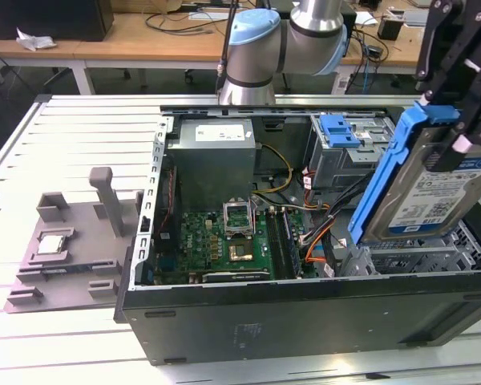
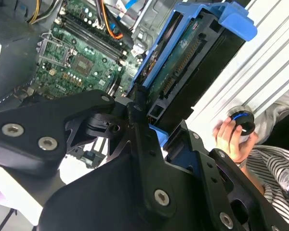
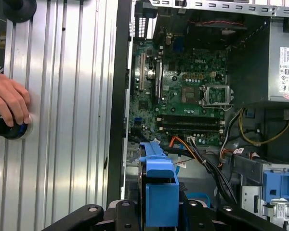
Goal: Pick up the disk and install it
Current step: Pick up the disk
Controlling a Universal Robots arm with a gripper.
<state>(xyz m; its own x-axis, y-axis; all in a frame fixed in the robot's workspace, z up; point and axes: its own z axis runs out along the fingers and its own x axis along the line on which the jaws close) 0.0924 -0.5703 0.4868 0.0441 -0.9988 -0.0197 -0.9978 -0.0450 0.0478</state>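
The gripper (image 1: 455,120) hangs at the upper right of the exterior view with its black fingers clamped on the disk (image 1: 437,188), pinching it near its upper end, so the drive is off the table and carried over the right end of the open computer case (image 1: 305,313). The disk stands steeply on edge, not flat. Its long axis runs from the fingers at upper right down to a lower end at lower left, with the blue bracket (image 1: 389,172) along the edge that faces the motherboard (image 1: 232,241). Directly under that lower end lies the silver drive bay (image 1: 421,261) in the case's right-hand corner, so the bay is below the gripper and slightly towards the frame's left. Whether the disk's bottom edge already touches the bay's metal I cannot tell, since the bracket hides the contact line. The grey metal cage (image 1: 329,168) with its blue latch sits further back in the case, apart from the disk. Well away at the left of the frame, a processor chip (image 1: 52,243) rests on a grey fixture (image 1: 72,269). In the first wrist view, a person's hand (image 3: 9,103) rests on a black round knob (image 3: 5,127) at the left edge, on the ribbed table outside the case (clear of the arm).
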